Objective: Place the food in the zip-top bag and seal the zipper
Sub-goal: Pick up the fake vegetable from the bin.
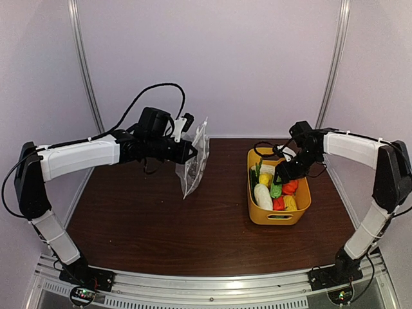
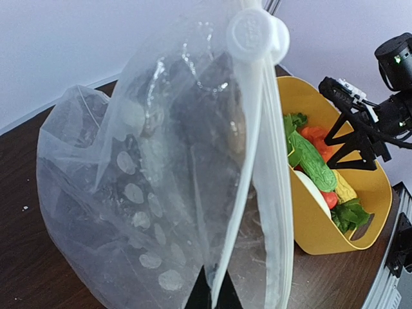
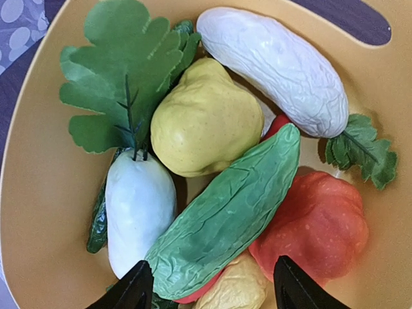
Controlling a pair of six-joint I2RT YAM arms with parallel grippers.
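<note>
Several plastic toy vegetables (image 3: pixel 206 122), likely light and slick, fill the yellow plastic basket (image 3: pixel 38 193) under the spread right pincer (image 3: pixel 209 290); take the wrinkled green one (image 3: pixel 225 212) across its width. Left pincer (image 2: pixel 212 297) pinches the floppy clear dotted bag (image 2: pixel 148 193).

Top view: taken from above and behind the arm bases (image 1: pixel 87 280) at frame bottom, looking down and forward over the whole table (image 1: pixel 148 219), bag (image 1: pixel 195 164) at centre, basket (image 1: pixel 257 215) at right. Left wrist: pressed close to the bag, facing across toward the basket and right gripper (image 2: pixel 362 154) at the right edge. Right wrist: aimed straight down into the basket at close range, food (image 3: pixel 225 219) filling the frame. Overlapping on basket and food in all three; on the bag too, with just a corner of it in the last.
</note>
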